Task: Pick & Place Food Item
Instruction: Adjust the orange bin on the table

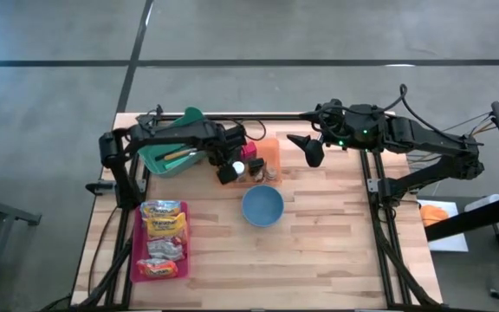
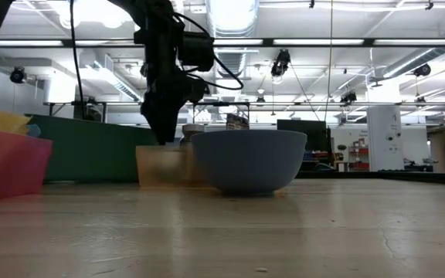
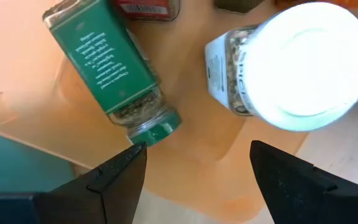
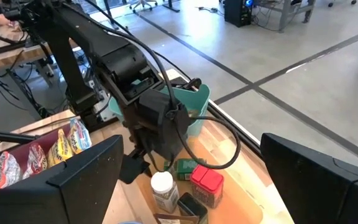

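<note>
An orange bin [image 1: 267,160] at the table's far middle holds several jars. A green-labelled spice jar [image 3: 114,78] lies on its side. A jar with a white lid [image 3: 303,62] stands upright, and a red-capped one [image 4: 207,182] stands beside them. My left gripper [image 3: 197,155] hangs open above the bin, pointing down. One fingertip [image 3: 132,158] shows close by the green jar's cap, with nothing between the fingers. My right gripper [image 1: 312,153] waits open and raised at the far right. A blue bowl [image 1: 262,206] stands in front of the bin.
A red tray [image 1: 137,247] of snack packets lies near the left front. A teal bin [image 1: 158,160] stands far left under the left arm. The bare wooden top stretches right of and in front of the bowl [image 2: 249,161].
</note>
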Robot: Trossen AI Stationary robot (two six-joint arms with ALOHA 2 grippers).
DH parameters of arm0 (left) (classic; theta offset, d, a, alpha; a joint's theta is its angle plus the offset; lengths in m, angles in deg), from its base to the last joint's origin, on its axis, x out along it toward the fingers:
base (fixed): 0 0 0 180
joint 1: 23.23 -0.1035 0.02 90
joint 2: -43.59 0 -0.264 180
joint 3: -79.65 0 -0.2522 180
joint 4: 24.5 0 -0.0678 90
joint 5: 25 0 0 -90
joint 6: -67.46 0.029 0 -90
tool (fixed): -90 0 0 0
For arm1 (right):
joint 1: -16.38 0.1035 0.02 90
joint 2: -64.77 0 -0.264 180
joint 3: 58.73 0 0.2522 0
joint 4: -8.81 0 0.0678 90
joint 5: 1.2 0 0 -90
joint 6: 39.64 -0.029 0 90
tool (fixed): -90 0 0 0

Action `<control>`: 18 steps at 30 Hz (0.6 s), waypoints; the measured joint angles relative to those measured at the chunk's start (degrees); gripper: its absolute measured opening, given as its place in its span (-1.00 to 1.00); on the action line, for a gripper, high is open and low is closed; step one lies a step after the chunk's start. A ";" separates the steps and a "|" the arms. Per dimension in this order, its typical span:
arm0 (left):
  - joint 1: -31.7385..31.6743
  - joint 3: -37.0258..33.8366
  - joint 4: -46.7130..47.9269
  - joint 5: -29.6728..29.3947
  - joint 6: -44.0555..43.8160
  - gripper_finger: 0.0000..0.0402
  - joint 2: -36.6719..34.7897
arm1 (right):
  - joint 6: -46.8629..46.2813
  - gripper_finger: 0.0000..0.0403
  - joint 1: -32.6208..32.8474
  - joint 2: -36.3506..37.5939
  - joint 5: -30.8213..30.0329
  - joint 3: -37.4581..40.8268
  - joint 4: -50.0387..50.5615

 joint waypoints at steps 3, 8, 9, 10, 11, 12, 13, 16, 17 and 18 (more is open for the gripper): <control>0.44 0.00 2.05 0.03 0.68 0.44 -0.69 | -0.07 0.86 0.00 0.00 0.00 0.00 0.01; 0.47 0.04 11.06 0.58 -1.41 0.44 -3.30 | -0.15 0.86 0.00 0.00 0.00 0.00 0.00; 0.46 0.02 12.42 1.07 -2.67 0.44 -3.87 | -0.15 0.86 0.00 0.00 0.00 0.00 0.00; 0.51 -0.04 13.31 1.41 -3.68 0.44 -4.36 | -0.15 0.86 0.00 0.00 0.00 0.00 0.00; 0.87 -0.08 13.80 1.50 -4.55 0.44 -4.81 | -0.15 0.86 0.00 0.00 0.00 0.00 0.00; 1.25 -0.21 13.76 1.51 -5.03 0.44 -5.13 | -0.15 0.86 0.00 0.00 0.00 0.00 -0.01; 1.56 -0.34 13.76 1.51 -5.19 0.44 -5.19 | -0.15 0.86 0.00 0.00 0.00 0.00 -0.07; 2.26 -0.48 13.68 1.53 -4.80 0.44 -4.49 | -0.15 0.86 0.00 0.00 0.00 0.00 -0.35; 2.38 -0.48 13.70 1.52 -4.20 0.44 -4.18 | -0.15 0.86 0.00 0.00 0.00 0.00 -0.45; 2.52 -0.51 13.65 1.49 -3.13 0.44 -3.85 | -0.17 0.86 0.00 0.00 0.00 0.00 -0.54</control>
